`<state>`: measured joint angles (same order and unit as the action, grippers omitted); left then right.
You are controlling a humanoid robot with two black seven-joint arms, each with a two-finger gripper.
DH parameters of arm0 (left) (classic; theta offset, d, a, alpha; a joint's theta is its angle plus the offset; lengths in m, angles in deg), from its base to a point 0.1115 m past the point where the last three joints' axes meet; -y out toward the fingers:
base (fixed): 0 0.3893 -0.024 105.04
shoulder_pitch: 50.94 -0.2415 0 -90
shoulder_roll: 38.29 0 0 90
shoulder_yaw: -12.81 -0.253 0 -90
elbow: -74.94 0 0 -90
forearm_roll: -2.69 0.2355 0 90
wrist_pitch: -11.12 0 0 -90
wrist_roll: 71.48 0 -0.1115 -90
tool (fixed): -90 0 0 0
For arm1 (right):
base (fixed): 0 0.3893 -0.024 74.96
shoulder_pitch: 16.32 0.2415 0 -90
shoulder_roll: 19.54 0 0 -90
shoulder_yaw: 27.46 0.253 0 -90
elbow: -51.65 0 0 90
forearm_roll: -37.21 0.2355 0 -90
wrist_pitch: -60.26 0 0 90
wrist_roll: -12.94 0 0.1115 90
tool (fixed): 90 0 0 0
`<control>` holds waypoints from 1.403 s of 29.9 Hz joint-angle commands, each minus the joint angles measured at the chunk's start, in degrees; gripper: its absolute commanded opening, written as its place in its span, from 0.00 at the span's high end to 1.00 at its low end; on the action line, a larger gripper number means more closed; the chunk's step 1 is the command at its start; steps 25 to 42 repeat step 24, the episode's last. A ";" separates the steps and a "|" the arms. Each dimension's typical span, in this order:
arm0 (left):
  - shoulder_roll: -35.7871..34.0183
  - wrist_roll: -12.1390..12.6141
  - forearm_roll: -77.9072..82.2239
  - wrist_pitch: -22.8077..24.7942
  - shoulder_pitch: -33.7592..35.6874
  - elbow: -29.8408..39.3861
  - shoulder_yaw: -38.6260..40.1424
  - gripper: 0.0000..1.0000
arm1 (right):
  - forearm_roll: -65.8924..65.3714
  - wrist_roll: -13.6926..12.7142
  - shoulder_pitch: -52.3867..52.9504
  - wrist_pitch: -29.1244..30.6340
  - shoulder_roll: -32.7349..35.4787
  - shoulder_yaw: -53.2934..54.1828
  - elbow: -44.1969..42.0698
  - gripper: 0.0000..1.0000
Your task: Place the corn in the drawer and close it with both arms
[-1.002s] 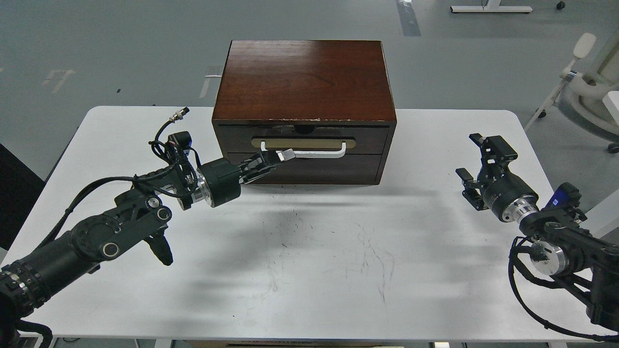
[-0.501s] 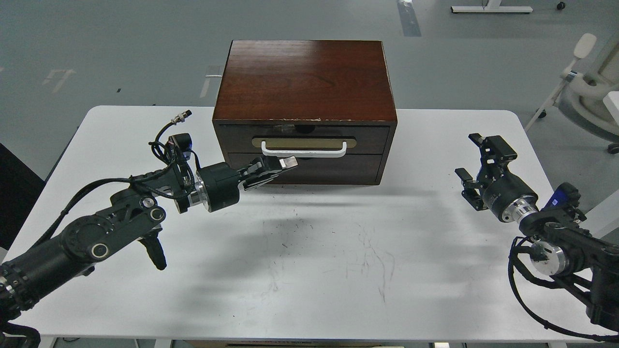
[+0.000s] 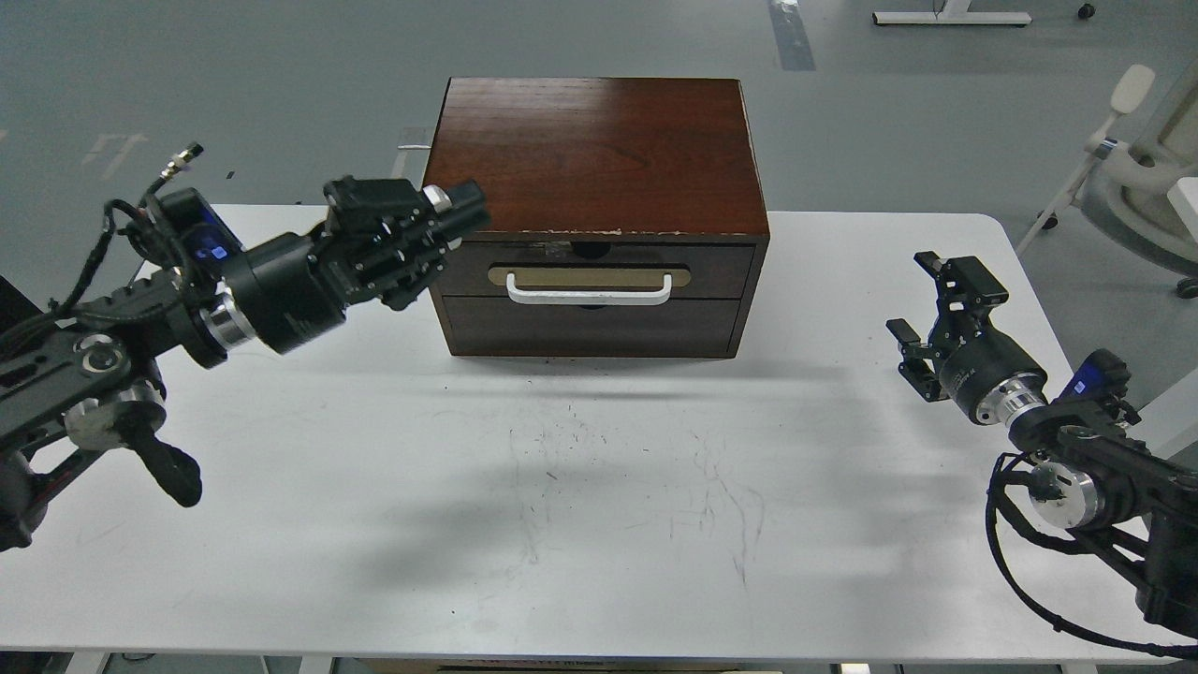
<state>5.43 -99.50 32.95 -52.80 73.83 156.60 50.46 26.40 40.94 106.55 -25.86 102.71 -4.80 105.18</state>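
The drawer [image 3: 721,267], the upper dark brown front with a tan oval plate and a white bar handle [image 3: 590,298], sits flush in the wooden cabinet [image 3: 594,154]. The corn is not in view. My left gripper [image 3: 449,211] hangs raised beside the cabinet's top left front corner, above and left of the handle; its fingers are drawn together and hold nothing. My right gripper [image 3: 919,300] is open and empty above the table's right side, well away from the cabinet.
The white table [image 3: 599,524] carries only the cabinet, whose lower front [image 3: 590,332] is plain and has no handle. Grey floor lies behind it, and a white chair [image 3: 1137,159] stands at the far right.
My left arm has lifted and pulled back to the left, from just below the drawer handle up to the cabinet's top left corner. The right gripper has hardly moved.
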 commanded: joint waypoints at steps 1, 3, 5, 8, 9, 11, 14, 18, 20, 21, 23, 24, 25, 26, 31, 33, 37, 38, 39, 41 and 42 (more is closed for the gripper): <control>-3.02 0.02 -5.11 -0.23 -0.66 -2.46 0.58 0.00 | 0.00 0.00 -0.08 -0.27 -0.35 1.24 -0.09 0.03; -3.29 0.02 -7.22 -0.32 -2.67 -4.74 0.67 0.00 | 0.00 0.00 -0.09 -0.27 -0.61 1.77 -0.17 0.03; -3.21 0.02 -9.25 -0.15 -5.05 -7.12 0.49 0.00 | 0.00 0.00 -0.09 -0.27 -0.79 1.77 -0.18 0.02; -2.68 0.02 -11.18 0.03 -8.57 -10.29 0.32 0.00 | -0.09 0.00 -0.17 -0.27 -0.96 1.77 -0.18 0.00; -2.51 0.02 -12.06 0.12 -10.06 -11.51 0.32 0.00 | 0.00 0.00 -0.26 -0.27 -1.23 1.68 -0.18 0.00; -2.24 0.02 -13.38 0.47 -12.17 -13.01 0.23 0.00 | -0.09 0.00 -0.52 -0.27 -1.23 1.68 -0.26 0.00; -0.84 0.02 -15.49 0.56 -14.20 -14.68 0.23 0.00 | -0.09 0.00 -0.52 -0.27 -1.23 1.68 -0.18 0.00; 2.06 0.02 -18.83 0.56 -16.48 -17.67 0.32 0.00 | -0.09 0.00 -0.87 -0.27 -1.32 1.68 -0.09 0.00; 2.76 0.02 -18.83 0.47 -16.92 -18.02 0.40 0.00 | -0.09 0.00 -0.96 -0.27 -1.40 1.68 -0.09 0.00; 3.38 0.02 -18.83 0.12 -17.10 -18.11 0.40 0.00 | -0.09 0.00 -0.96 -0.27 -1.75 1.68 -0.09 0.00; 3.82 0.02 -18.83 0.29 -17.36 -18.12 0.40 0.00 | -0.09 0.00 -0.96 -0.27 -2.37 1.68 -0.09 0.00; 4.00 0.02 -18.83 0.21 -17.63 -18.12 0.49 0.00 | -0.09 0.00 -1.05 -0.27 -2.72 1.68 -0.09 0.00; 4.00 0.02 -18.83 0.21 -17.63 -18.12 0.49 0.00 | -0.09 0.00 -1.05 -0.27 -2.72 1.68 -0.09 0.00; 4.00 0.02 -18.83 0.21 -17.63 -18.12 0.49 0.00 | -0.09 0.00 -1.05 -0.27 -2.72 1.68 -0.09 0.00; 4.00 0.02 -18.83 0.21 -17.63 -18.12 0.49 0.00 | -0.09 0.00 -1.05 -0.27 -2.72 1.68 -0.09 0.00; 4.00 0.02 -18.83 0.21 -17.63 -18.12 0.49 0.00 | -0.09 0.00 -1.05 -0.27 -2.72 1.68 -0.09 0.00; 4.00 0.02 -18.83 0.21 -17.63 -18.12 0.49 0.00 | -0.09 0.00 -1.05 -0.27 -2.72 1.68 -0.09 0.00; 4.00 0.02 -18.83 0.21 -17.63 -18.12 0.49 0.00 | -0.09 0.00 -1.05 -0.27 -2.72 1.68 -0.09 0.00; 4.00 0.02 -18.83 0.21 -17.63 -18.12 0.49 0.00 | -0.09 0.00 -1.05 -0.27 -2.72 1.68 -0.09 0.00; 4.00 0.02 -18.83 0.21 -17.63 -18.12 0.49 0.00 | -0.09 0.00 -1.05 -0.27 -2.72 1.68 -0.09 0.00; 4.00 0.02 -18.83 0.21 -17.63 -18.12 0.49 0.00 | -0.09 0.00 -1.05 -0.27 -2.72 1.68 -0.09 0.00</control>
